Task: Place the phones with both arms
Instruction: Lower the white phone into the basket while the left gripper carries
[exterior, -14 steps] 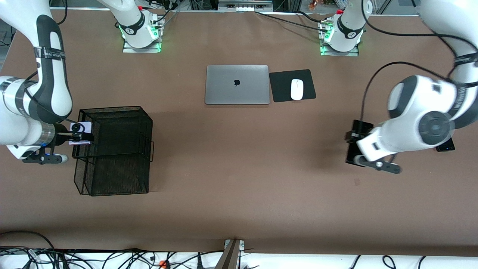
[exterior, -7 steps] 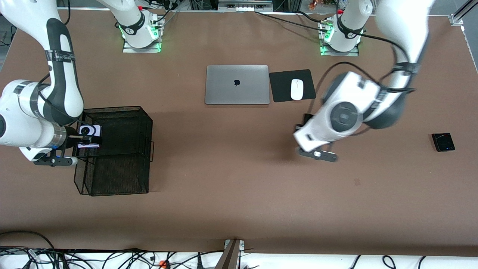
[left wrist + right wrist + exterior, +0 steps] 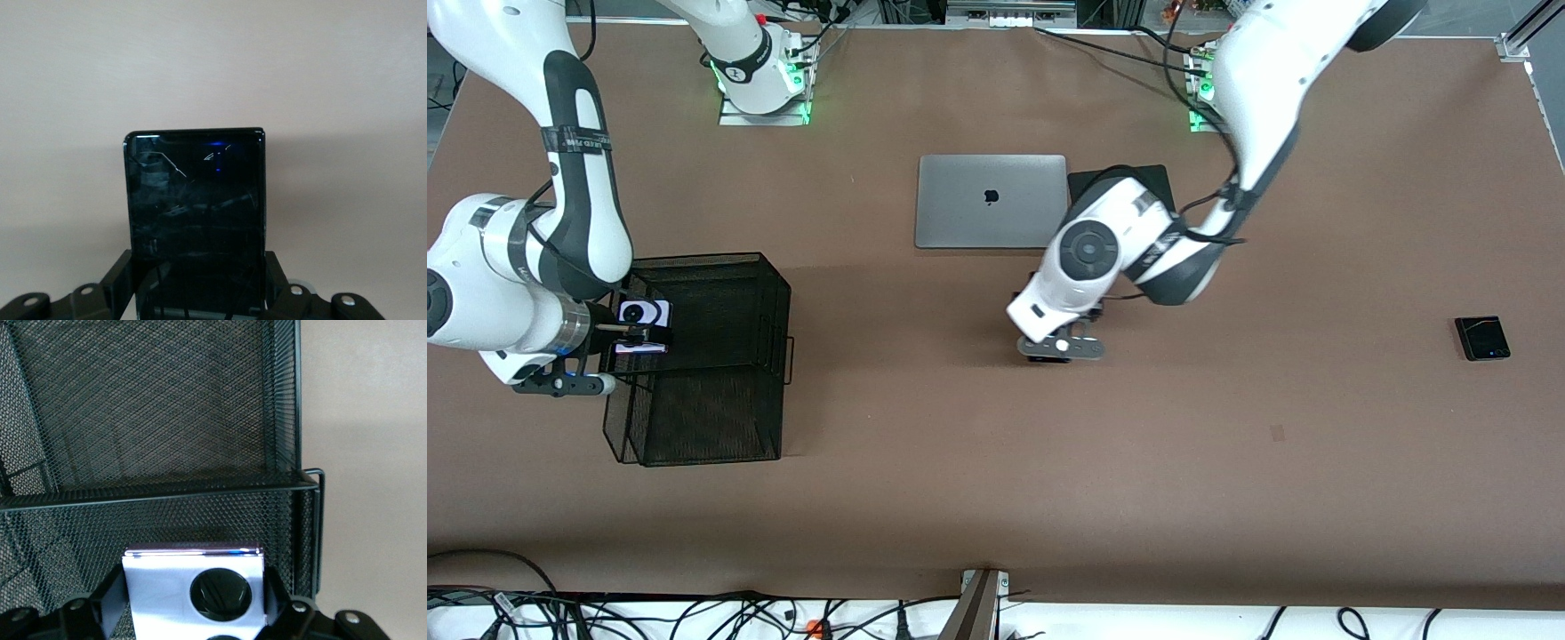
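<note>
right gripper (image 3: 633, 336): clenched on lavender-white phone (image 3: 193, 587), over mesh basket (image 3: 765, 267) edge; basket floor lies straight ahead of fingers.
left gripper (image 3: 1054, 342): grasping long black phone (image 3: 195, 220), long axis running out from fingers, over bare table (image 3: 960, 462).
small black phone (image 3: 1482, 338): on table, toward left arm's end.

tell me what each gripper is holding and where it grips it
The left gripper clamps the long black phone by its side edges at one end, over bare table. The right gripper holds the lavender-white phone by its sides over the mesh basket.

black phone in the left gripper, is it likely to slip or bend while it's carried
The long black phone looks like a rigid slab, so bending seems unlikely. Its face is glossy and reflective, so it may be slippery. The left gripper holds only one end, the rest jutting out over the table, so a jolt might tilt it.
</note>
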### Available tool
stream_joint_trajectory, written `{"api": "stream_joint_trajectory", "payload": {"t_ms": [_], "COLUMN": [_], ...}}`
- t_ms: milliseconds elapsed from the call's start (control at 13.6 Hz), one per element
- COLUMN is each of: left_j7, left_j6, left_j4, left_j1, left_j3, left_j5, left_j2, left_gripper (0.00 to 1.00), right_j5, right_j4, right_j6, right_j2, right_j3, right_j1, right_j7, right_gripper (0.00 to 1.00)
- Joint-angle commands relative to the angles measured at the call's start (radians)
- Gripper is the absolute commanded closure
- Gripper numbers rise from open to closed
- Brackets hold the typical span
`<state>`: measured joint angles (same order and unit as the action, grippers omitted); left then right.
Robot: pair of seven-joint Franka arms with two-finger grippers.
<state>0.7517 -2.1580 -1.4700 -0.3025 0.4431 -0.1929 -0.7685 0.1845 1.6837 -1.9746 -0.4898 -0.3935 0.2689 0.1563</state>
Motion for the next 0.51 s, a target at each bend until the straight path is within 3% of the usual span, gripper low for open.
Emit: {"api": "stream_joint_trajectory", "payload": {"t_ms": [0, 294, 368, 441], "left_j7": [0.093, 0.135, 0.133, 0.133], "left_j6": [-0.1, -0.184, -0.209, -0.213], "left_j4": [0.031, 0.033, 0.033, 0.033], "left_j1": [-0.052, -0.109, -0.11, -0.11], "left_j3": [-0.027, -0.056, -0.056, -0.056], "left_j5": [-0.025, -0.04, -0.045, -0.045], "left_j2": [-0.064, -0.144, -0.15, -0.147], "left_gripper": [0.82, 0.82, 0.79, 0.64], "right_j5": [0.018, 0.018, 0.018, 0.018], "right_j4": [0.014, 0.014, 0.011, 0.005], "right_j6": [-0.018, -0.013, -0.006, 0.008], "right_j2": [0.01, 0.01, 0.011, 0.016], "right_j3": [-0.002, -0.002, -0.002, -0.004], "right_j1": [0.0, -0.003, -0.005, -0.007], "right_j7": [0.011, 0.015, 0.02, 0.035], "right_gripper": [0.0, 0.0, 0.0, 0.0]}}
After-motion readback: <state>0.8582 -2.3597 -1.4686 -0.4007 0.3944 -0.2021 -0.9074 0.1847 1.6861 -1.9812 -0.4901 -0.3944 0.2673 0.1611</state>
